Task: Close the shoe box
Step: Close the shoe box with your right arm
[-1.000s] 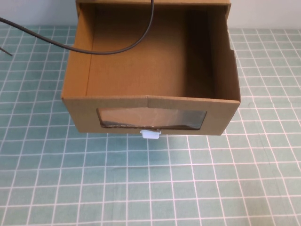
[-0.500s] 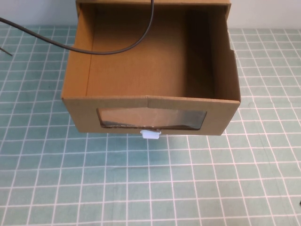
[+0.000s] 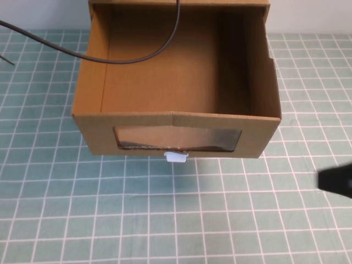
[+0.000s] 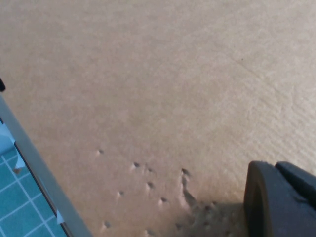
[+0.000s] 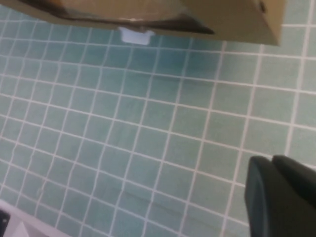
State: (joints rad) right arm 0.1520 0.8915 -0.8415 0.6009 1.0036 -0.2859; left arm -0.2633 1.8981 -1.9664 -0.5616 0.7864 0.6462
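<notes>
The shoe box (image 3: 176,118) is brown cardboard. Its drawer is pulled out toward me, open and empty inside. The front panel has a clear window (image 3: 177,137) and a small white pull tab (image 3: 176,157) at its lower edge. My right gripper (image 3: 336,180) shows as a dark shape at the right edge of the high view, to the right of the front panel and nearer me, apart from it. In the right wrist view my right gripper (image 5: 281,197) is above the mat, with the box's lower edge (image 5: 232,19) and tab (image 5: 134,35) beyond. My left gripper (image 4: 281,197) is close against plain cardboard (image 4: 163,89); it is hidden in the high view.
A green mat with a white grid (image 3: 165,220) covers the table. A dark cable (image 3: 137,58) hangs across the open drawer from the left. The left wrist view shows a grey edge (image 4: 44,177) and a strip of mat beside the cardboard.
My right gripper has come into the high view at the right edge; it was out of view a second ago. The box has not moved.
</notes>
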